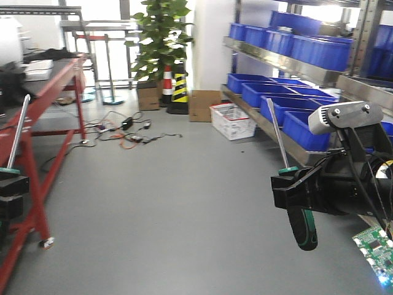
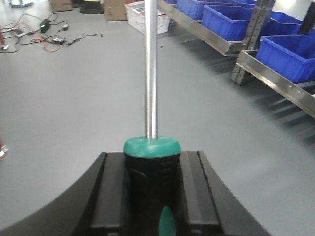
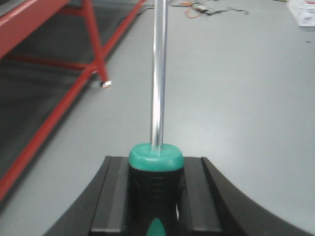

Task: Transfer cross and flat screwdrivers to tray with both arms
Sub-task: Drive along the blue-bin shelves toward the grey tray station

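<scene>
My right gripper [image 1: 302,187] is shut on the black and green handle of a screwdriver [image 1: 305,227]; its silver shaft points up. In the right wrist view the handle [image 3: 156,187] sits clamped between both fingers [image 3: 113,196], shaft rising ahead. My left gripper [image 1: 9,184] at the left edge is shut on the other screwdriver, whose shaft [image 1: 18,132] slants up. In the left wrist view its handle [image 2: 151,182] is held between the fingers [image 2: 110,191]. The grey metal tray is out of view.
A red-framed workbench [image 1: 55,80] stands at the left. Metal shelving with blue bins [image 1: 288,107] lines the right side. Cables [image 1: 129,132], cardboard boxes [image 1: 202,104], a white crate [image 1: 233,120], a striped cone [image 1: 167,83] and a potted plant [image 1: 156,37] lie beyond on the grey floor.
</scene>
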